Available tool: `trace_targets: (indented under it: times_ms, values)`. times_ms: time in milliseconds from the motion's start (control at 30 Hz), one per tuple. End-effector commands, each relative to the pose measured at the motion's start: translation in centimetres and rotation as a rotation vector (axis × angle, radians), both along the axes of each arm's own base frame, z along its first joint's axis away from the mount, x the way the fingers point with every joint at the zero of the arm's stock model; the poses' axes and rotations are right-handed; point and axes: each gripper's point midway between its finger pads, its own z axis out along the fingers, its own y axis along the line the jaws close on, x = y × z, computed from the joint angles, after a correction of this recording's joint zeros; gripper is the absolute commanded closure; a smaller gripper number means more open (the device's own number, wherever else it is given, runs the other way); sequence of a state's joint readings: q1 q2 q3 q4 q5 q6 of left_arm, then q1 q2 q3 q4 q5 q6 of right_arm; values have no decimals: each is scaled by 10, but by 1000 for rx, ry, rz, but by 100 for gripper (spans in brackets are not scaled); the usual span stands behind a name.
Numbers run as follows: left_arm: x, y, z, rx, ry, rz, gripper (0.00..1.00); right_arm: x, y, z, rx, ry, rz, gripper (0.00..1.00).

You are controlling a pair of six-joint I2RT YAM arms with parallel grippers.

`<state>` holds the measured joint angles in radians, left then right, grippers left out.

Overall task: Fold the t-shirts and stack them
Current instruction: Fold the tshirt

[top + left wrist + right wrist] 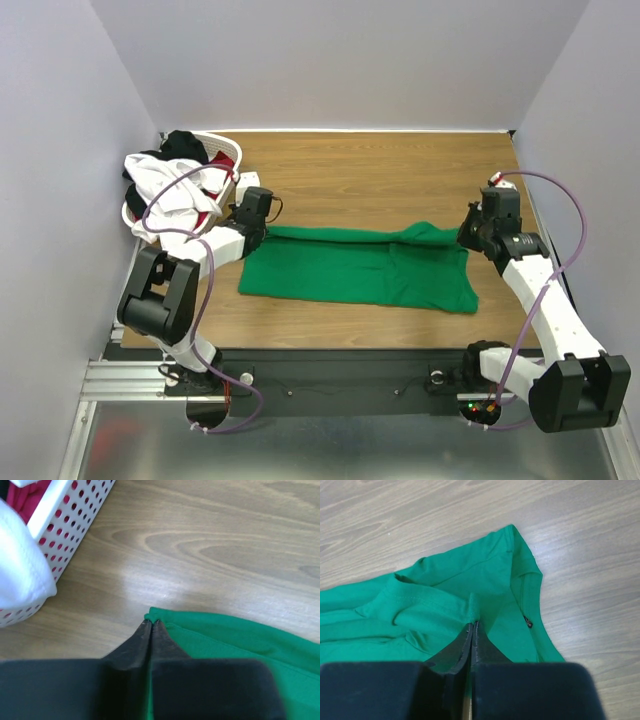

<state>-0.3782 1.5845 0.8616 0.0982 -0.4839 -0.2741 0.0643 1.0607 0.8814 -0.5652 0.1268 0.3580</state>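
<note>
The green t-shirt [360, 268] lies in a long folded band across the middle of the table. My left gripper [262, 232] is opening slightly at its far left corner; the left wrist view shows the cloth [240, 640] at my left gripper's tips [151, 623]. My right gripper [466, 236] is shut on a fold of the green t-shirt [445, 590] at its far right end, the cloth pinched at the tips [472, 624]. White [165, 185], black [185, 145] and red [207, 190] t-shirts are heaped in the basket at the far left.
The white lattice laundry basket [232, 152] stands at the table's far left corner, close to my left gripper; its wall [65, 520] shows in the left wrist view. Walls enclose the table at the left, back and right.
</note>
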Motion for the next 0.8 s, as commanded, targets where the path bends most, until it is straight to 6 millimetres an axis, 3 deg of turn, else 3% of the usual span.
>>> trace_targets:
  times_ms: [0,33,100,133,167,200,233,333,433,567,767]
  values:
    - [-10,10,17,12,-47,52,69,-8,-4,-2,-19,6,-27,93]
    - [-15,12,15,13,-43,59,54,-9,-3,-1,-20,2,-26,87]
    - [-21,13,23,-13,-78,78,41,-10,-3,4,-18,-14,-32,66]
    - [-23,13,27,-25,-94,85,27,-10,-2,6,-18,-20,-26,60]
    - [-24,13,32,-38,-110,88,20,-10,-1,8,-17,-26,-23,52]
    - [-25,10,46,-62,-147,82,14,-9,-2,12,-21,-33,-23,38]
    - [-25,8,53,-86,-173,85,10,-9,-2,15,-23,-43,-25,34]
    - [-20,-14,79,-163,-246,26,10,-2,-1,14,-27,-40,-16,28]
    - [-10,-43,89,-219,-267,-53,9,7,13,4,15,-33,41,28]
    - [3,-81,83,-253,-225,-159,7,28,39,-12,85,-42,137,28]
    - [15,-116,73,-286,-195,-229,5,49,68,-17,165,-52,248,30]
